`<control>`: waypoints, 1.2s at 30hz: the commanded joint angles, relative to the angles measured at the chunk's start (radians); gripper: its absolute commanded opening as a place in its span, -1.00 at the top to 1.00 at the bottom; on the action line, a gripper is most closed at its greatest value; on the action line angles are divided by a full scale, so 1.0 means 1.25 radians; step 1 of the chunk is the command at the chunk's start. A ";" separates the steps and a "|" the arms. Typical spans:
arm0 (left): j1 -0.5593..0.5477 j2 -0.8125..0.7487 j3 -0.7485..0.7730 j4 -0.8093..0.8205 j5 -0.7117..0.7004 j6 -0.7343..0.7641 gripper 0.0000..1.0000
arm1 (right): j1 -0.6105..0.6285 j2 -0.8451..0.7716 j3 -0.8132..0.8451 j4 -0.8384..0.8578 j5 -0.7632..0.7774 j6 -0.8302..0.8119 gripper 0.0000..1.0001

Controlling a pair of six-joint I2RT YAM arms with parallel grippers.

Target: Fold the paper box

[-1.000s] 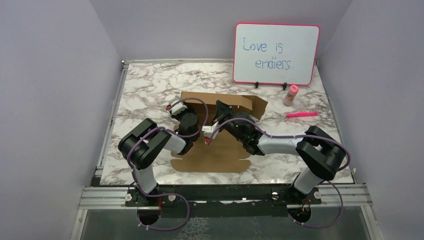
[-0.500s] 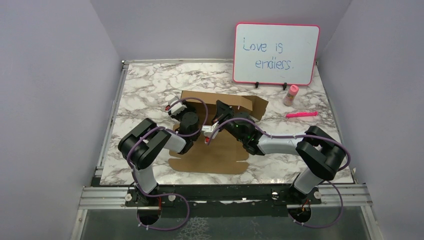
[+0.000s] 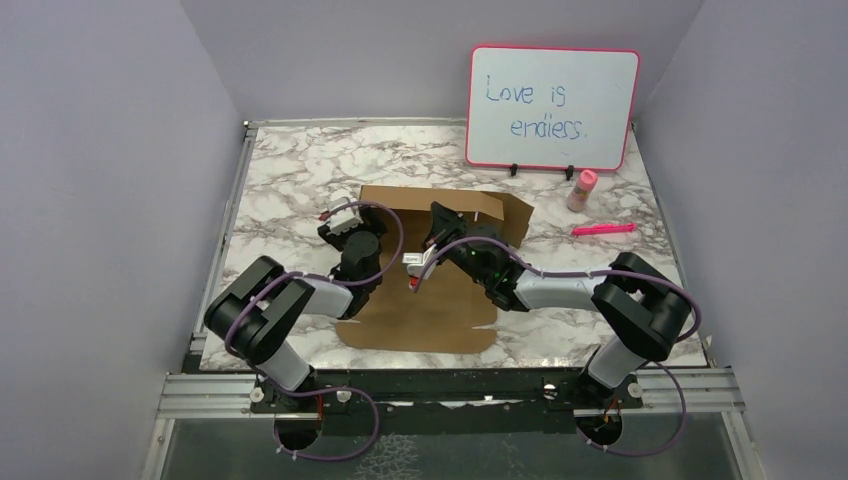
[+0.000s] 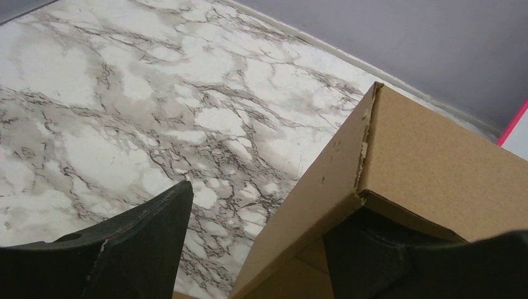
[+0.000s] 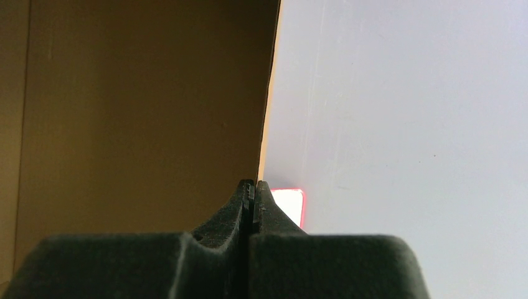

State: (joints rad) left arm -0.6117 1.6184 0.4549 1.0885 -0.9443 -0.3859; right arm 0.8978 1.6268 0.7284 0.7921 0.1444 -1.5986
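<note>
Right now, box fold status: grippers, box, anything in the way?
Left gripper open, astride a raised corner of the paper box. Right gripper shut, tips at an upright panel's edge. Box part-folded, front flat. Whiteboard, bottle, marker stand apart.

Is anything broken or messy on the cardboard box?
A little. In the left wrist view, the paper box has a ragged, split crease at its raised corner, as if the cardboard tore along the fold.

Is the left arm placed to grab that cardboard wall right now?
Probably yes: the left gripper is open, and the box has its upright wall standing between the fingers, with nothing else in the way.
</note>
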 commanded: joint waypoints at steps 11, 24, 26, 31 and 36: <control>0.015 -0.223 -0.143 -0.157 0.186 0.094 -0.78 | 0.007 0.015 -0.002 -0.011 0.003 0.014 0.98; 0.073 -0.075 -0.073 -0.118 0.292 0.092 -0.84 | 0.007 0.017 -0.007 -0.005 -0.003 0.021 0.98; 0.074 -0.041 -0.059 -0.090 0.289 0.095 -0.83 | 0.007 0.015 -0.007 -0.006 -0.002 0.021 0.98; 0.075 0.028 -0.043 -0.019 0.232 0.080 -0.74 | 0.007 0.014 -0.010 -0.009 0.000 0.021 0.98; 0.075 0.087 -0.013 0.037 0.208 0.086 -0.54 | 0.006 0.019 -0.010 -0.008 0.001 0.021 0.98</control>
State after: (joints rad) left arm -0.5236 1.6726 0.3931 1.0195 -0.6346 -0.2832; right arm 0.8978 1.6268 0.7284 0.7925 0.1436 -1.5890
